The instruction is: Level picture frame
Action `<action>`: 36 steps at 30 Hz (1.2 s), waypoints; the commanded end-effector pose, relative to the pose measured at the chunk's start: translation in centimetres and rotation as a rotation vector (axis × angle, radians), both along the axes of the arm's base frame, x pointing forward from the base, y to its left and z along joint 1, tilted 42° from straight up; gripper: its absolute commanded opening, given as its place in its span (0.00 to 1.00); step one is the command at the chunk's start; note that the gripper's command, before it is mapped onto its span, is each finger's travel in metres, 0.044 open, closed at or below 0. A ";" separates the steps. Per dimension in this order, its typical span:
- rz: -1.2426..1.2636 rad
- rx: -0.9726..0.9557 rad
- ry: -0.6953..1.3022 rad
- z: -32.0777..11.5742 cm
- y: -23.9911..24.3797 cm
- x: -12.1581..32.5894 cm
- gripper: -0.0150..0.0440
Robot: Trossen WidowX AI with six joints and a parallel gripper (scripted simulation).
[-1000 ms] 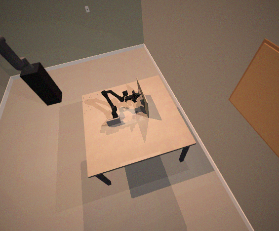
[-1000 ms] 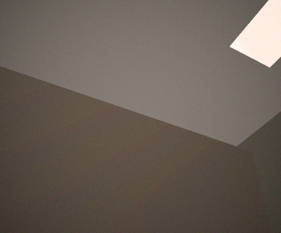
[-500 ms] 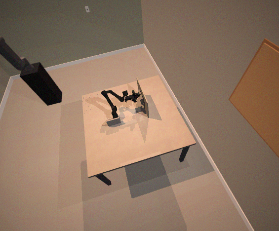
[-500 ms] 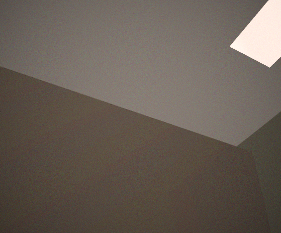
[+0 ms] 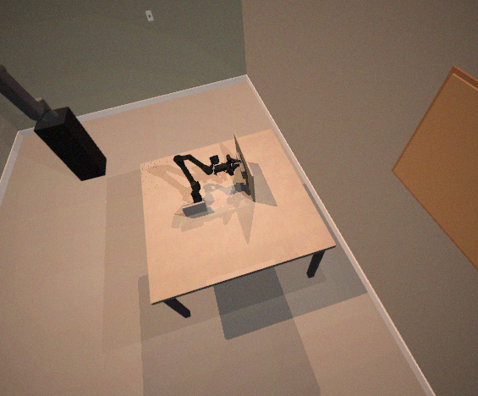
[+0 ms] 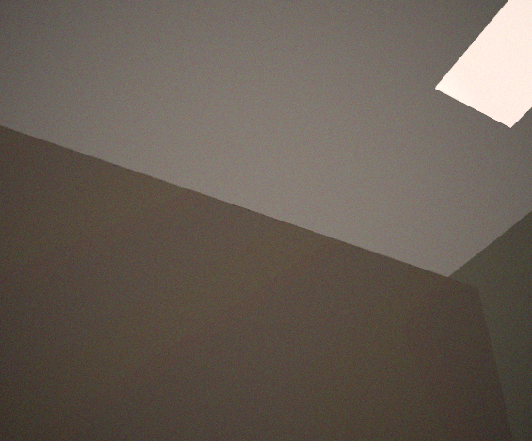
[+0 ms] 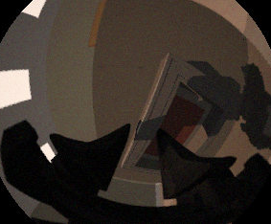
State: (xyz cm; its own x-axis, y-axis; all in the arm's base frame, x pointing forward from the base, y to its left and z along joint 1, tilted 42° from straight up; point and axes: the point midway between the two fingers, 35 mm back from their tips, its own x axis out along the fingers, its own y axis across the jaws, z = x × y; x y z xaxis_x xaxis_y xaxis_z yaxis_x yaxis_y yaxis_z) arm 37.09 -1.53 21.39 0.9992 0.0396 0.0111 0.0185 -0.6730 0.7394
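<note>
- Closest in, the claw (image 5: 235, 162) (image 7: 144, 127) is open, its dark fingertips standing apart with a gap between them.
- Just past the tips I can see the picture frame (image 7: 154, 107), grey-bordered with a dark red patch (image 7: 177, 117) inside. It slants in the wrist view, but I can't tell from here whether it hangs level.
- A dark shadow (image 7: 215, 88) falls over part of the frame.
- From above, the claw is at the face of a thin upright panel (image 5: 247, 174) on the table (image 5: 213, 255); the frame is too small to make out clearly there.
- The black arm (image 5: 188, 173) bends over from its pale grey base (image 5: 188, 210).
- Off beyond the table, a long black box (image 5: 70, 145) stands with a jointed arm on top.
- Farther out, an orange board (image 5: 452, 162) is by the wall.
- Overhead, a bright panel (image 6: 503, 71) glows in the ceiling.
</note>
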 end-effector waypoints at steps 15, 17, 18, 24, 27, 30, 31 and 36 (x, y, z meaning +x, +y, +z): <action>0.002 0.300 0.015 0.4 -0.3 -7.8 0.69; 0.003 0.357 0.018 0.0 -0.2 -9.1 0.69; 0.003 0.379 0.019 -0.2 -0.2 -9.6 0.69; 0.003 0.398 0.020 -0.4 -0.2 -10.0 0.69; 0.000 0.373 0.009 0.7 -1.1 -9.6 0.69; 0.001 0.380 0.014 1.4 -2.8 -10.2 0.69; 0.001 0.383 0.016 1.7 -3.3 -10.4 0.69; 0.002 0.396 0.024 2.8 -5.4 -11.8 0.69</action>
